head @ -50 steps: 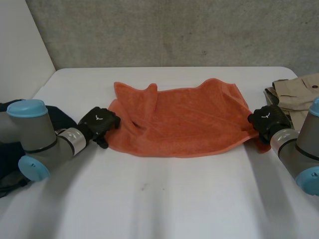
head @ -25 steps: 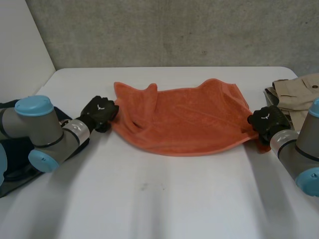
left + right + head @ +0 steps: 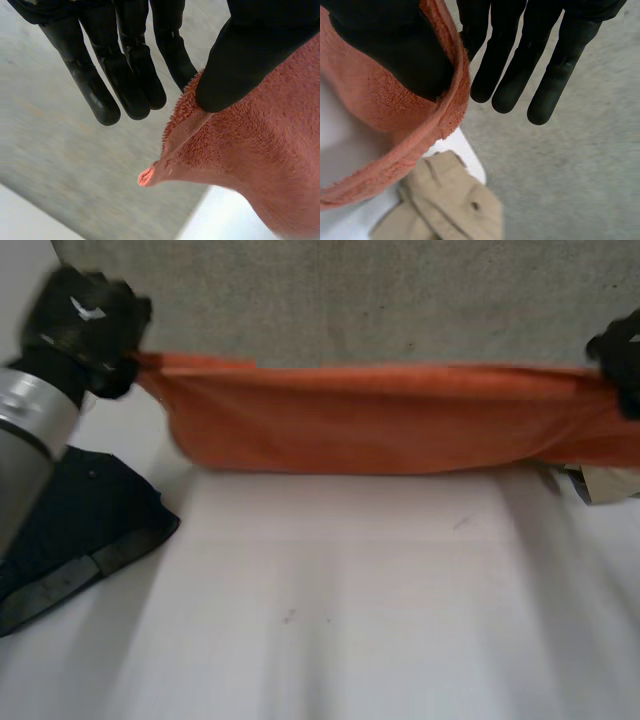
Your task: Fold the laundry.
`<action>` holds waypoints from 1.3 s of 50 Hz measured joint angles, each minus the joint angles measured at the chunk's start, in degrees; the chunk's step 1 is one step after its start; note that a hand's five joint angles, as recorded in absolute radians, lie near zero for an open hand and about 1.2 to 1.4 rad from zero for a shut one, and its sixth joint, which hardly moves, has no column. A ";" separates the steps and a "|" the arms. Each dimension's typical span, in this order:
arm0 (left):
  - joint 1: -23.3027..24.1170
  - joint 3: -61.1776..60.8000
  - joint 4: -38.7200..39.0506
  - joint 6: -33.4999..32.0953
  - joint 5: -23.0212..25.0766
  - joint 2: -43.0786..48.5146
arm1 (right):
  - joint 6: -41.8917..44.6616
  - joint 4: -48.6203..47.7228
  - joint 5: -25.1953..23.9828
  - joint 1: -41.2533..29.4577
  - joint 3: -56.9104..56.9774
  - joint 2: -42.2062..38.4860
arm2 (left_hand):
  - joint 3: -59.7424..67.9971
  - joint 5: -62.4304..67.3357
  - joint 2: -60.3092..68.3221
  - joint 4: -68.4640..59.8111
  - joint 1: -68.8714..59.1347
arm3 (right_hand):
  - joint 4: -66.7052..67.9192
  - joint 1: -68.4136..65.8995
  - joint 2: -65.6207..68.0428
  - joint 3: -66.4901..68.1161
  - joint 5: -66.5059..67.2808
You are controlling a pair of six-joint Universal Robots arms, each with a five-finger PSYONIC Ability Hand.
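The orange towel (image 3: 380,430) hung in the air above the white table (image 3: 350,620), stretched wide between the two hands over the table's far half. Its upper edge ran taut and nearly level from one hand to the other. Its lower edge sagged in a shallow curve close to the table top; whether it touched the table could not be told.

The left hand (image 3: 85,325) was raised above the table's far left corner and grasped the towel's upper left corner. In the left wrist view its thumb (image 3: 250,55) pressed the terry cloth against the side of the nearest finger. The other fingers (image 3: 135,75) stood straight and free beside the cloth, and the tip of the towel's corner poked out past the thumb.

The right hand (image 3: 622,360) was raised above the table's far right side and grasped the towel's upper right corner. In the right wrist view its thumb (image 3: 395,50) lay inside the hemmed edge, which curled round it and was pinched against the nearest finger. The remaining fingers (image 3: 505,70) were straight and clear of the cloth.

A dark garment (image 3: 90,520) lay crumpled on the table's left edge. A beige garment (image 3: 455,205) with a button lay on the table's right edge, below the right hand. A grey concrete wall (image 3: 400,300) rose behind the table.
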State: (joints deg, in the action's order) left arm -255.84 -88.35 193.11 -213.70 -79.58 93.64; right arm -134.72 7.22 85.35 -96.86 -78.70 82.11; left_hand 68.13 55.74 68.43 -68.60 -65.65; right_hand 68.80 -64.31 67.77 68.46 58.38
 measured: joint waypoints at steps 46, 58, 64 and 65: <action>3.28 31.95 24.81 -2.91 -5.89 27.51 | -0.52 -38.62 1.78 -2.86 24.19 -21.01 | 0.25 0.86 0.14 -0.24 0.00 | 0.01 0.00 0.09 0.02 0.65; 3.34 13.18 22.54 -1.50 -5.86 29.95 | -0.58 -31.55 -1.28 -2.72 15.94 -30.35 | 0.26 0.86 0.14 -0.25 0.00 | 0.01 0.00 0.09 0.03 0.65; 3.59 7.88 19.26 -1.40 -5.84 33.18 | -0.33 -28.69 -2.21 -2.69 12.35 -35.46 | 0.26 0.86 0.15 -0.25 0.00 | 0.01 0.00 0.09 0.03 0.66; 3.60 7.50 18.80 -1.43 -5.84 33.28 | -0.27 -28.40 -2.23 -2.67 12.09 -35.65 | 0.26 0.86 0.15 -0.25 0.00 | 0.01 0.00 0.09 0.03 0.65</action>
State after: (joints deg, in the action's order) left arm -252.24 -80.85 211.91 -215.12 -85.43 126.91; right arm -135.00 -21.18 83.12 -99.53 -66.61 46.46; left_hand 68.39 56.60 68.58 -68.85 -65.65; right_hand 68.81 -64.31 67.86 68.48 59.04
